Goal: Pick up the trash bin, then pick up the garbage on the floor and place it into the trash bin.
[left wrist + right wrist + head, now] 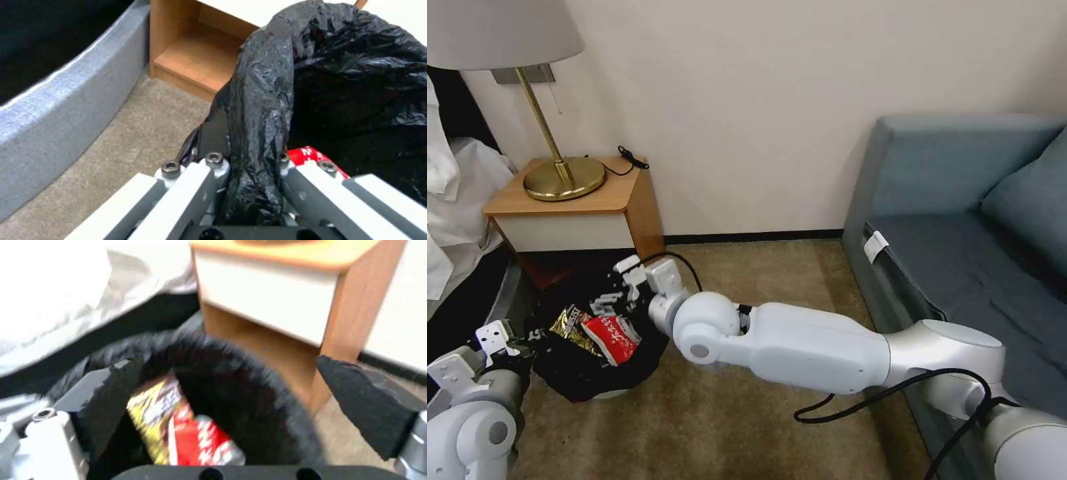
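The trash bin [577, 387], white with a black bag liner, stands tilted on the carpet at the lower left. My left gripper [517, 341] holds its left rim. The left wrist view shows that gripper [251, 166] shut on the bunched black liner [262, 100]. Inside the bin lie garbage items: a gold-brown snack wrapper [569, 322] and a red-and-white packet [617, 339]. My right gripper [618, 290] hovers over the bin's mouth. Seen from the right wrist, it [229, 373] is open above the wrapper [149, 405] and the packet [200, 443], holding nothing.
A wooden nightstand [577, 213] with a brass lamp [564, 177] stands just behind the bin. White bedding [454, 200] is at the left and a blue-grey sofa [960, 233] at the right. Open carpet [740, 427] lies in front of me.
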